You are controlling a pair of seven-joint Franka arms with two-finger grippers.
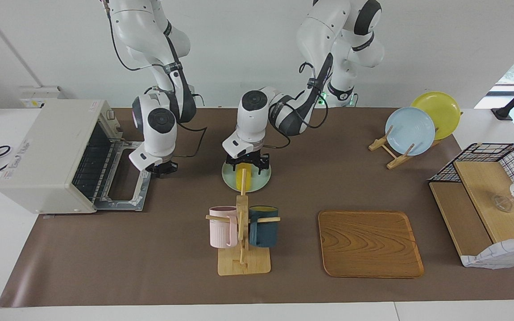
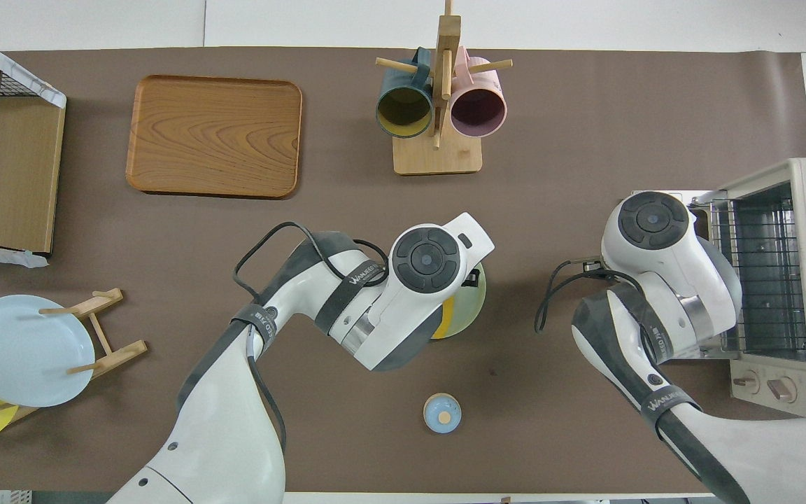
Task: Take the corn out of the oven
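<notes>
The corn (image 1: 242, 178) lies on a pale green plate (image 1: 261, 180) in the middle of the table; in the overhead view only a yellow sliver of the corn (image 2: 445, 323) shows under the left arm, beside the plate's rim (image 2: 478, 294). My left gripper (image 1: 247, 167) hangs low over the corn's middle, fingers spread wider than the cob. The off-white oven (image 1: 47, 151) stands at the right arm's end with its door (image 1: 123, 196) folded down and no corn showing on its wire rack (image 2: 760, 273). My right gripper (image 1: 162, 168) hovers by the open door's edge.
A mug rack (image 1: 241, 232) with a pink and a dark teal mug stands farther from the robots than the plate. A wooden tray (image 1: 368, 243), a plate stand (image 1: 411, 127) and a wire basket shelf (image 1: 489, 196) lie toward the left arm's end. A small blue round object (image 2: 441, 411) sits nearer the robots.
</notes>
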